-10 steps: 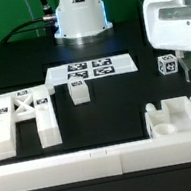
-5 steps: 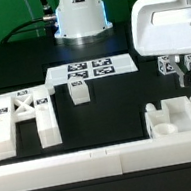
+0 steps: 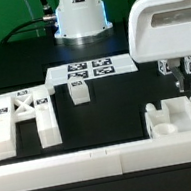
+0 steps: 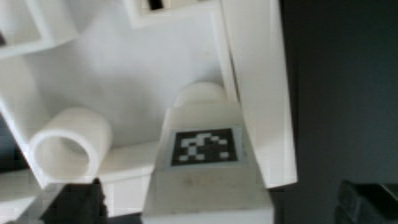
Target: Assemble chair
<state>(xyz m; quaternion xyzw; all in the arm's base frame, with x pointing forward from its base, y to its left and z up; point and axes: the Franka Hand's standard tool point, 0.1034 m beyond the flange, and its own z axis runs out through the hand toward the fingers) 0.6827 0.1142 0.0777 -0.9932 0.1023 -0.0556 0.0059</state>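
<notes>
tool (image 3: 179, 81) turned in place; jaws wide; notched block (image 3: 177, 118) beneath

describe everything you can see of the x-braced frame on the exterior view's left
The frame is chunky white plastic: an X brace with dark tag marks between thick bars, two legs running toward the camera. It lies flat on the black table at the exterior view's left, apart from the cube and marker board. Its near ends approach the white rail; contact unclear.
</notes>
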